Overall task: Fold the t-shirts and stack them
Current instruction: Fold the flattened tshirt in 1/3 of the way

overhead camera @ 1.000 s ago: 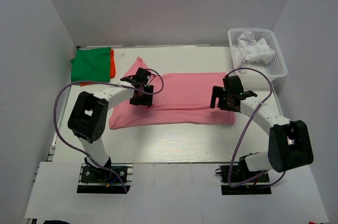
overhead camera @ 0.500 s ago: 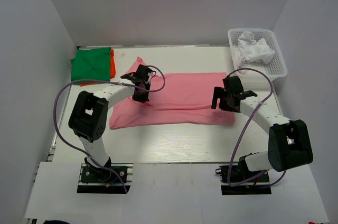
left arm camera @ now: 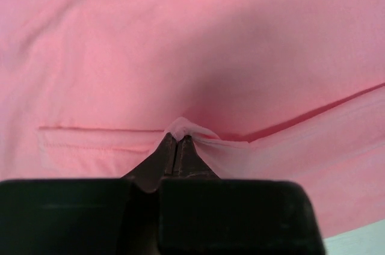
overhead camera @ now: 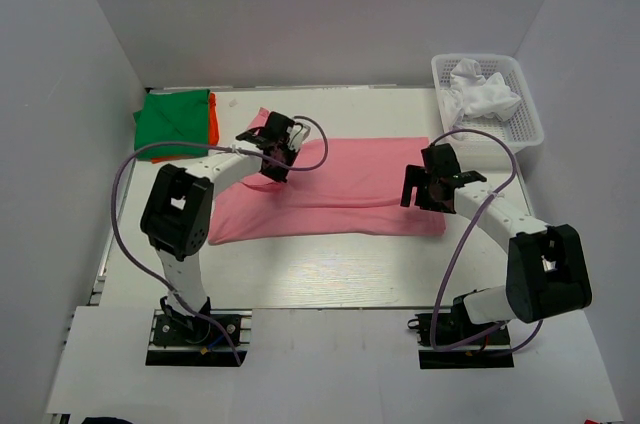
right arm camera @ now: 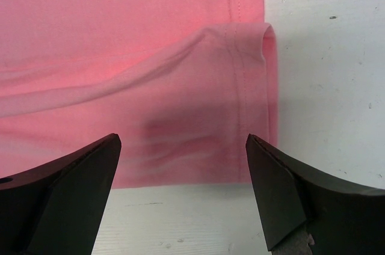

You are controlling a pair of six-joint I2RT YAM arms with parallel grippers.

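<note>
A pink t-shirt [overhead camera: 350, 184] lies spread across the middle of the table. My left gripper [overhead camera: 276, 156] is shut on a pinch of its fabric [left arm camera: 180, 127] near the shirt's left end, and the cloth rises into a small peak at the fingertips. Over the shirt's right end hangs my right gripper [overhead camera: 428, 184], open, with the hemmed right edge [right arm camera: 240, 86] of the pink t-shirt between and ahead of its wide-spread fingers [right arm camera: 78, 177]. A folded green t-shirt [overhead camera: 172, 122] rests on an orange one [overhead camera: 213, 116] at the back left.
At the back right stands a white basket [overhead camera: 520, 129] with a crumpled white t-shirt [overhead camera: 482, 92] inside. White walls close in the table on three sides. Purple cables loop from both arms above the table.
The left gripper closed on the pink fabric and moved toward the back right, lifting it. The shirt's left part has shifted and bunched. The right arm stayed in place.
</note>
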